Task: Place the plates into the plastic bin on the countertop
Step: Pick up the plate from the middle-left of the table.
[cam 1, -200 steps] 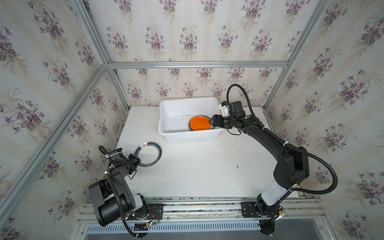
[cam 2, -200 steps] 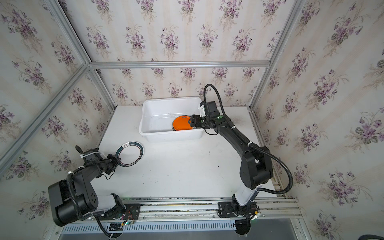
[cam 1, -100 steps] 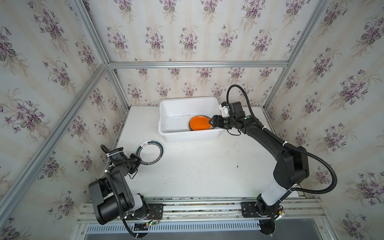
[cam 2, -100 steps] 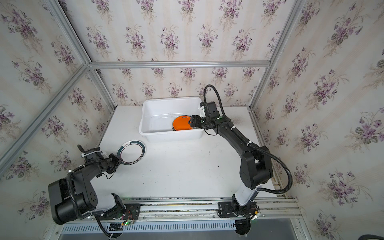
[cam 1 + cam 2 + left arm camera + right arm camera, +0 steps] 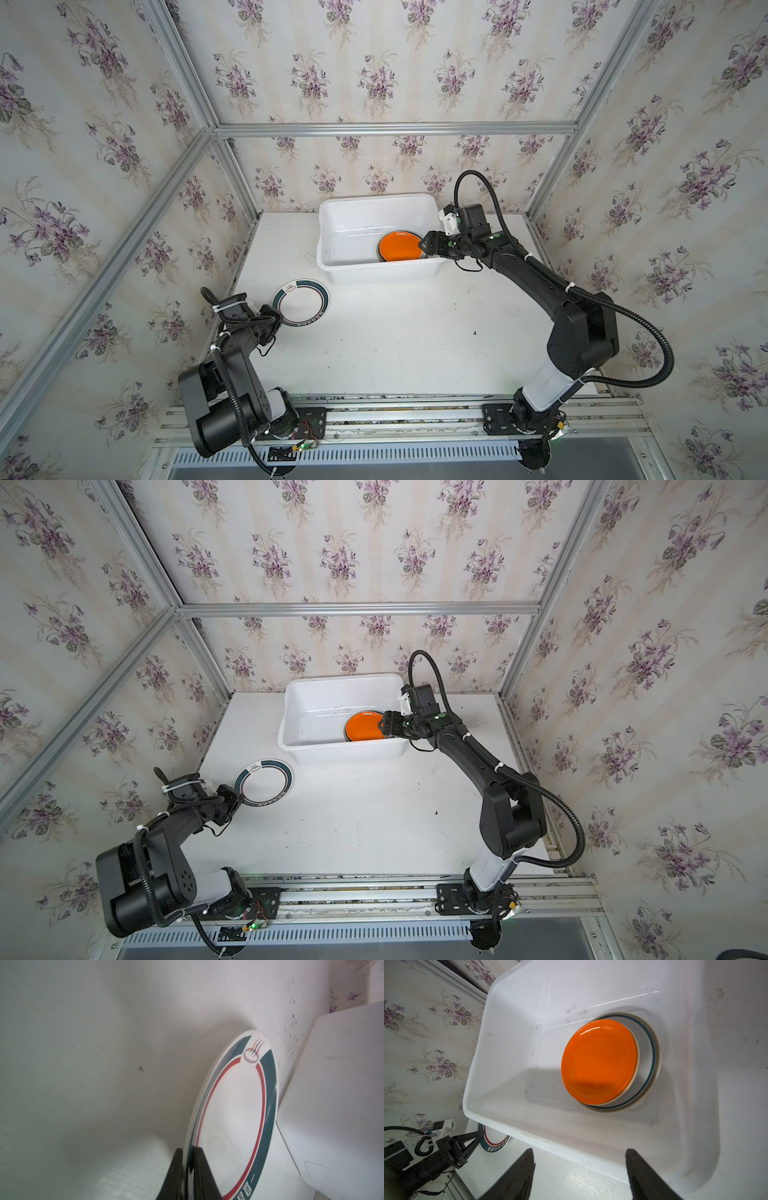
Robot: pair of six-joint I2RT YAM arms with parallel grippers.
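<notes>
Plate (image 5: 230, 1115) rim between left fingers (image 5: 202, 1174); wrist view

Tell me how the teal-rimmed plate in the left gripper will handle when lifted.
Probably stiff: the teal-rimmed plate shows no bend though pinched at one edge by the left gripper. Its glossy glaze looks slippery, so it may pivot or slip.

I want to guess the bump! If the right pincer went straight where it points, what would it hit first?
Probably the orange plate lying in the bin. The open right pincer aims at it, though depth is unclear.
</notes>
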